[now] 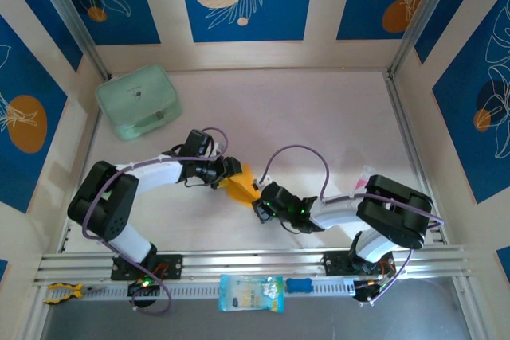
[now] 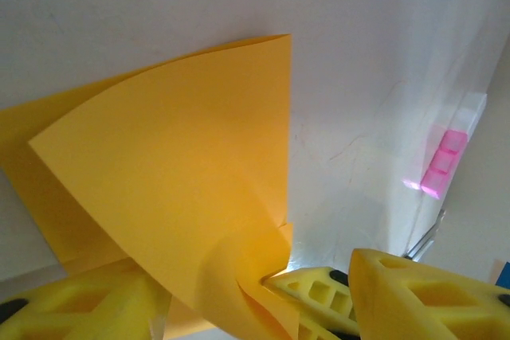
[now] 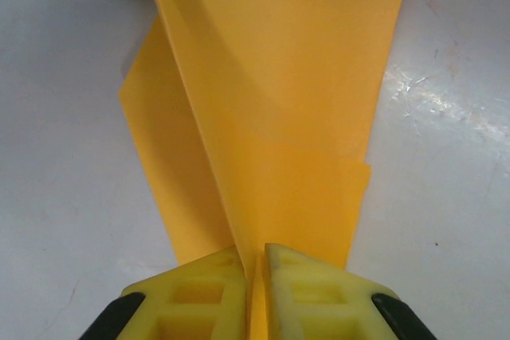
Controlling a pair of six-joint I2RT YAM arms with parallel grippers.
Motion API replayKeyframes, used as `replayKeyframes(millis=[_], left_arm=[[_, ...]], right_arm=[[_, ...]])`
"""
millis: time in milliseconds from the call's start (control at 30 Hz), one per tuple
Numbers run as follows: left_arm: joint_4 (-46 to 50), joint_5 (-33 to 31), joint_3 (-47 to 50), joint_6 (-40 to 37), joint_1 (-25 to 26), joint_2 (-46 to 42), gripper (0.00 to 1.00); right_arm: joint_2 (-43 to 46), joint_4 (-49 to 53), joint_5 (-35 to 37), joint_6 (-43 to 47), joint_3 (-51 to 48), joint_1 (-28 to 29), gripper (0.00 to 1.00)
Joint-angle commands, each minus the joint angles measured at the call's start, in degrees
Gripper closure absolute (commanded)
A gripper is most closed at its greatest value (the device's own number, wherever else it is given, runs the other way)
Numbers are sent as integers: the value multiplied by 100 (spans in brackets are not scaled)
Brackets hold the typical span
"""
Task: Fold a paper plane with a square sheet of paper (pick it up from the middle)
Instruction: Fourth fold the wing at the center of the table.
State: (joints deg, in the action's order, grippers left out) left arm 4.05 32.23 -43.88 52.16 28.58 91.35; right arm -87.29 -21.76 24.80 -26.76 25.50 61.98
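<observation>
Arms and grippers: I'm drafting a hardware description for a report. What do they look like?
Both the left arm and right arm have chunky black joints with white link sections, and purple cables loop along them. The fingers are bright yellow plastic with moulded square recesses and black parts at their bases.

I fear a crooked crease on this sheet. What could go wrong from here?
The right gripper alone pinches the square sheet of paper at one edge; a tug may slip or tear it.
The left gripper stands open where the paper curls; closing there may press a stray crease.
</observation>
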Motion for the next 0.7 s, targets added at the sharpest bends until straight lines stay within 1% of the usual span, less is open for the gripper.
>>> replayKeyframes(millis=[0, 67, 133, 233, 300, 400, 667], left_arm=[[208, -67, -147, -83, -21, 106, 43], [227, -68, -148, -95, -26, 124, 47], [215, -53, -147, -88, -28, 133, 54], [128, 46, -145, -58, -28, 154, 74], [102, 42, -129, -33, -29, 112, 83], [91, 36, -121, 3, -28, 63, 90], [25, 77, -93, 75, -36, 39, 93]], right_arm=[[177, 218, 464, 318, 111, 136, 85], [236, 273, 636, 401, 119, 212, 85], [286, 348, 725, 490, 146, 273, 83], [336, 596, 799, 578, 239, 333, 81], [360, 823, 788, 603, 345, 357, 80], [360, 1153, 863, 636, 488, 402, 78], [114, 1929, 1078, 652, 932, 528, 77]])
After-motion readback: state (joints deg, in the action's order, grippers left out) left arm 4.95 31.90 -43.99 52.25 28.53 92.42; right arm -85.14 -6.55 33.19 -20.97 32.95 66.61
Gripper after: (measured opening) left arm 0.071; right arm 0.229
